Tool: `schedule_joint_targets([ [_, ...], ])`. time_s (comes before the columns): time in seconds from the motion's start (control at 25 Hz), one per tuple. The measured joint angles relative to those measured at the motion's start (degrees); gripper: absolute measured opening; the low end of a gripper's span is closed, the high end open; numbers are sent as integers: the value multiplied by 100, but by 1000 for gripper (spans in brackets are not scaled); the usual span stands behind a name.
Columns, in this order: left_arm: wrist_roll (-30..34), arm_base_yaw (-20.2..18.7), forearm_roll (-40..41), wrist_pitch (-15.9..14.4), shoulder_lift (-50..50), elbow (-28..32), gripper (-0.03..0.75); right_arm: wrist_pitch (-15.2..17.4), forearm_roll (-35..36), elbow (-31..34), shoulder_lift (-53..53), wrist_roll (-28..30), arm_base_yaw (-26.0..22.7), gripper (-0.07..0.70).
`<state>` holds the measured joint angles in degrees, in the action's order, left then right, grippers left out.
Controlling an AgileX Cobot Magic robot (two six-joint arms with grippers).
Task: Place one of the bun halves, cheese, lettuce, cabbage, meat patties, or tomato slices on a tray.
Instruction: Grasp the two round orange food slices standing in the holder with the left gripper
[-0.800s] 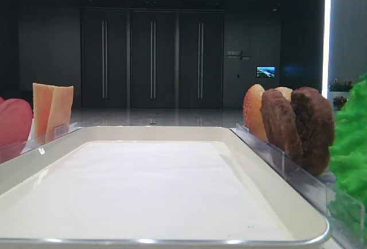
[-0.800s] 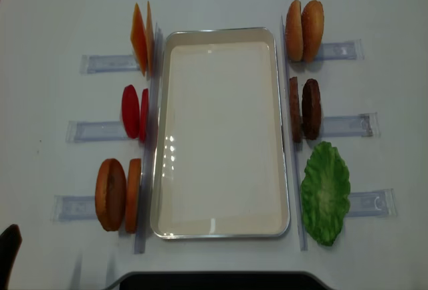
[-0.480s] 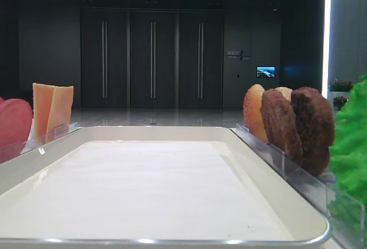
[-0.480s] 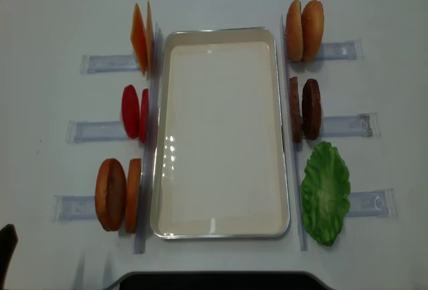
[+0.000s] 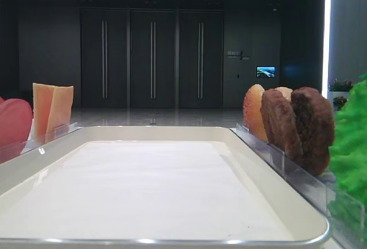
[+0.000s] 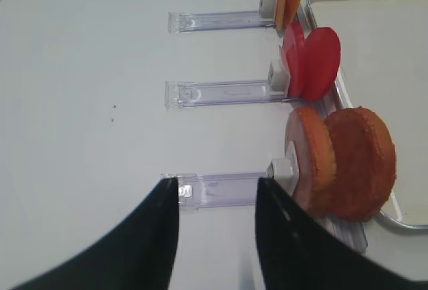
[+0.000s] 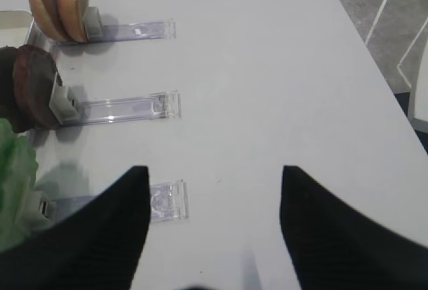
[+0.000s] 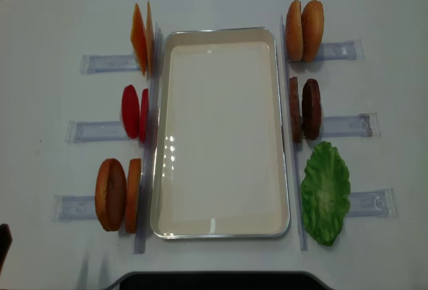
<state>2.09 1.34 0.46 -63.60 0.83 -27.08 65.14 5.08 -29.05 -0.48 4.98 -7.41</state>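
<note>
While apart from the bun halves (image 6: 341, 163), both pincers agape, nothing held.

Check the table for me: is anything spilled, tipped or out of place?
Nothing stands out. The tray is bare, and the cheese, tomato slices, bun halves, meat patties and lettuce stand upright in their holders.

worktop (image 8: 60, 16): pale grey, flat, carries everything
tray (image 8: 222, 33): cream-white, centre of worktop, between the left gripper (image 6: 217, 236) side and the right gripper (image 7: 214, 230) side
clear plastic holders (image 8: 100, 63): three rows on each side of the tray, lying flat on the worktop
nearest left holder: its outer end lies just ahead of the left gripper
nearest right holder (image 7: 164, 200): its outer end lies just ahead of the right gripper, toward its left finger
</note>
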Motion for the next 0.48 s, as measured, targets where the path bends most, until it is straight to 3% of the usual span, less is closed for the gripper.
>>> schedule_joint_targets([
  [0.48,0,0,-6,-44,-124,-19,225,0,0,0,0,0,0,410],
])
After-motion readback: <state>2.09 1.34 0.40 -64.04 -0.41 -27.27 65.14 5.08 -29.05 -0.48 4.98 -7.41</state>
